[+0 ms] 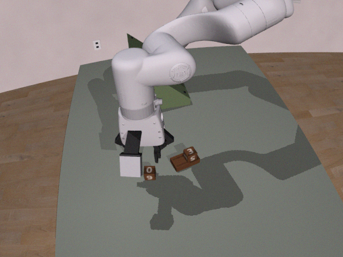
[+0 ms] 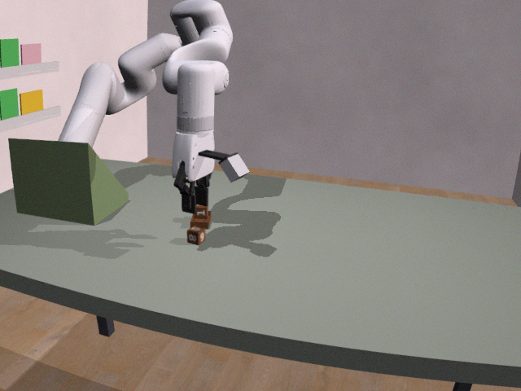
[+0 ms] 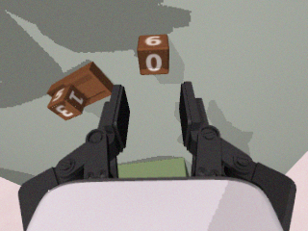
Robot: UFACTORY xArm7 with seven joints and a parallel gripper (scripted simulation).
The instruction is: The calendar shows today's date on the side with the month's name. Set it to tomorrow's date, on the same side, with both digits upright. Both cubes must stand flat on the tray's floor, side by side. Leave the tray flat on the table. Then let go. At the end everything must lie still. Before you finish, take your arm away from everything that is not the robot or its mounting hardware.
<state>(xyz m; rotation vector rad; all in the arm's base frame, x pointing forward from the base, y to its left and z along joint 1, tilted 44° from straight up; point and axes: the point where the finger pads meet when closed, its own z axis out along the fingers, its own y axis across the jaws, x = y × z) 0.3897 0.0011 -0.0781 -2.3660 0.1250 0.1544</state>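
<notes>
Pincer: the gripper [image 1: 145, 158] [image 2: 194, 207] [image 3: 153, 96] points down, its black fingers partway apart with nothing between them.
Camera plate: a white square [image 1: 131, 166] [image 2: 235, 167] juts from the gripper on a black bracket.
Loose cube: the brown cube [image 1: 149, 172] [image 2: 195, 235] [image 3: 153, 55] sits flat on the table, apart from the tray, with 0 on top and 8 on one side.
Tray: the brown calendar tray [image 1: 178, 165] [image 2: 201, 223] [image 3: 93, 81] lies on the table near the loose cube.
Second cube: another brown cube [image 1: 190, 154] [image 2: 201, 212] [image 3: 66, 102] is at one end of the tray, 3 upward, 5 and 1 on its sides.
Tabletop: the grey-green table [image 1: 263, 216] [image 2: 357, 273] [image 3: 231, 48] has a dark edge and carries broad shadows of the arm [image 1: 166, 62] [image 2: 195, 92].
Table supports: dark legs [image 2: 105, 326] show under the near edge.
Green block: a sloping green mount [image 1: 173, 96] [image 2: 54, 181] [image 3: 151, 168] stands by the arm's lower end.
Floor: pale brown wood planks [image 1: 27, 138] [image 2: 146, 358].
Walls: one pinkish [image 1: 41, 36] [image 2: 126, 25], with an outlet [image 1: 96, 44]; one mottled grey [image 2: 336, 84].
Shelves: two pale ledges [image 2: 45, 68] carry green, pink and yellow panels [image 2: 32, 102].
</notes>
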